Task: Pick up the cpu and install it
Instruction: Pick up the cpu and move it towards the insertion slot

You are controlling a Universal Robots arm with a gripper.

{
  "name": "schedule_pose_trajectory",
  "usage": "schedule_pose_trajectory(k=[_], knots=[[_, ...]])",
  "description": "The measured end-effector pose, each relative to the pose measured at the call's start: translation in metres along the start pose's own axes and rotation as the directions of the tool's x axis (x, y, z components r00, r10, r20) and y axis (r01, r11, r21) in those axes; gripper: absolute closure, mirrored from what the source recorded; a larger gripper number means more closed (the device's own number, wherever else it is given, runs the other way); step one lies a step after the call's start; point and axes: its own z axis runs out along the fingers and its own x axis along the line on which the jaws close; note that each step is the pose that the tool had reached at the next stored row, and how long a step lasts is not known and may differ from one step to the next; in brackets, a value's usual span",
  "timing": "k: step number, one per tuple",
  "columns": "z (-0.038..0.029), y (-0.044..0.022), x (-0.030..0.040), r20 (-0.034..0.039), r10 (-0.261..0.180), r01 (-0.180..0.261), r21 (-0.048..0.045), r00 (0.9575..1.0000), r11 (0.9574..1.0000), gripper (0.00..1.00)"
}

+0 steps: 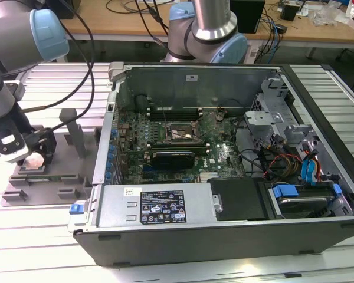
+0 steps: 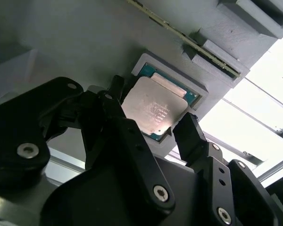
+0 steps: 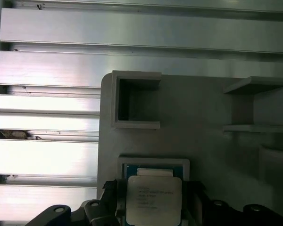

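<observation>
Second wrist view: the pincer (image 2: 151, 107) straddles the cpu (image 2: 154, 110) in its tray (image 2: 61, 37); whether it grips, I cannot tell. It is best held by opposite edges, squarely, and kept level.

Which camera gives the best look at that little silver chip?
The second wrist view: the cpu shows close and almost whole. The first wrist view crops one edge; in the exterior view it is small and partly hidden by the gripper.
</observation>
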Motion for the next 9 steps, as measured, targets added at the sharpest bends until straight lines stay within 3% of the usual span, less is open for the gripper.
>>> schedule_pose_trajectory(k=[9], knots=[[-0.0007,0.0,0.0004,0.0003,0.0,0.0,0.0001,1.0,1.0,0.31]])
